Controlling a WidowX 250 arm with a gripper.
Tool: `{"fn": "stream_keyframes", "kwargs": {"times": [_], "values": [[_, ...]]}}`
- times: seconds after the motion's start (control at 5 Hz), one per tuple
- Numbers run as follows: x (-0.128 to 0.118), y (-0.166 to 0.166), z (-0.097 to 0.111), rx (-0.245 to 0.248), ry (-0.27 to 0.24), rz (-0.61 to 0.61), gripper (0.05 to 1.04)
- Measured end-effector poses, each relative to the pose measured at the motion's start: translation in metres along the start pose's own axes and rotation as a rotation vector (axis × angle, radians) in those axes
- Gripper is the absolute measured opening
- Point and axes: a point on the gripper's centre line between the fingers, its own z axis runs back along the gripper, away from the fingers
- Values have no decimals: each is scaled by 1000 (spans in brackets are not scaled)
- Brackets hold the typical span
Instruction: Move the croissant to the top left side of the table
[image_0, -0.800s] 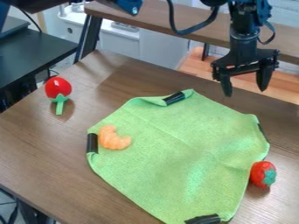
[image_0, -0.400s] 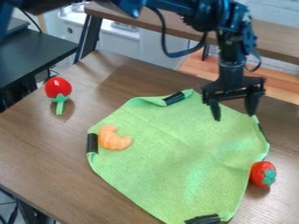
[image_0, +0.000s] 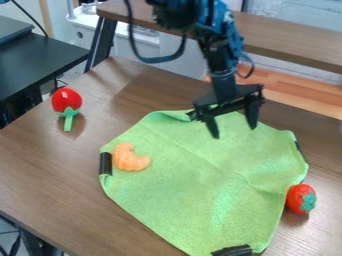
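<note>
The black gripper is hanging over the green cloth, its fingers sitting wide apart with nothing between them. The croissant is lying on the cloth, left of the fingers and lower in the view. The robot seems to be getting ready to grab, so the fingers are needing to go left and down around it. The croissant is looking orange and bumpy, curling like a little moon.

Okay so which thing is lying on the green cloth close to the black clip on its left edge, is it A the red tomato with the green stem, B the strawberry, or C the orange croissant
C: the croissant lies on the green cloth, right beside the black clip on its left edge.
</note>
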Motion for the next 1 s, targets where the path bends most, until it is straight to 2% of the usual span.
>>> {"fn": "stream_keyframes", "kwargs": {"times": [0.4,0.6,0.8,1.0], "values": [[-7,51,24,-12,-31,38,1001],[-8,76,39,-7,-80,78,1001],[-2,97,49,92,-158,164,1001],[13,130,47,134,-157,226,1001]]}}
